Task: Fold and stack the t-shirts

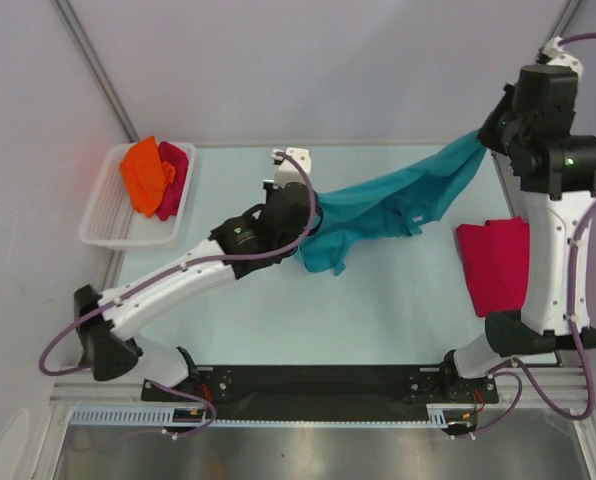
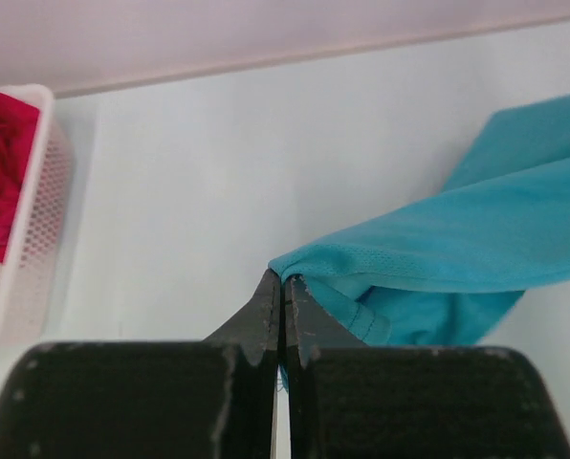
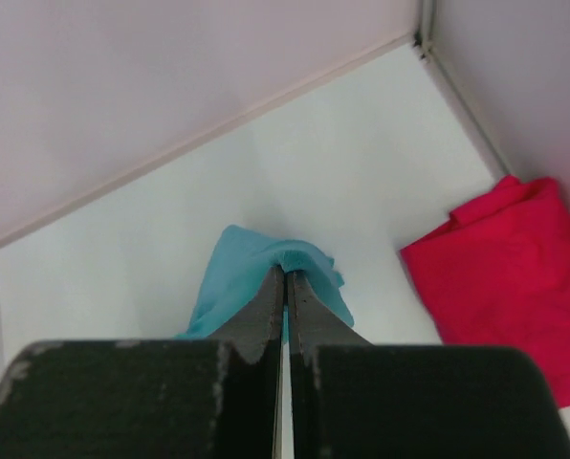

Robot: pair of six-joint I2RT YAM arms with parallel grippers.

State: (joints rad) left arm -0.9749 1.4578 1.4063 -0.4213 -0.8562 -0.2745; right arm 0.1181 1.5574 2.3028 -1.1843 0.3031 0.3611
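Observation:
A teal t-shirt (image 1: 393, 200) hangs stretched over the table between both arms. My left gripper (image 2: 284, 281) is shut on the teal t-shirt's (image 2: 457, 249) corner near the table's middle. My right gripper (image 3: 286, 275) is shut on the shirt's other end (image 3: 237, 277), raised at the far right. A crimson-pink t-shirt (image 1: 495, 262) lies folded on the table at the right, partly behind the right arm; it also shows as crimson-pink t-shirt (image 3: 510, 277) in the right wrist view. An orange t-shirt (image 1: 144, 172) and another crimson-pink one (image 1: 173, 180) lie crumpled in the basket.
The white slatted basket (image 1: 108, 215) stands at the far left of the table; its wall (image 2: 32, 239) shows in the left wrist view. Grey walls close the table at the back and the right.

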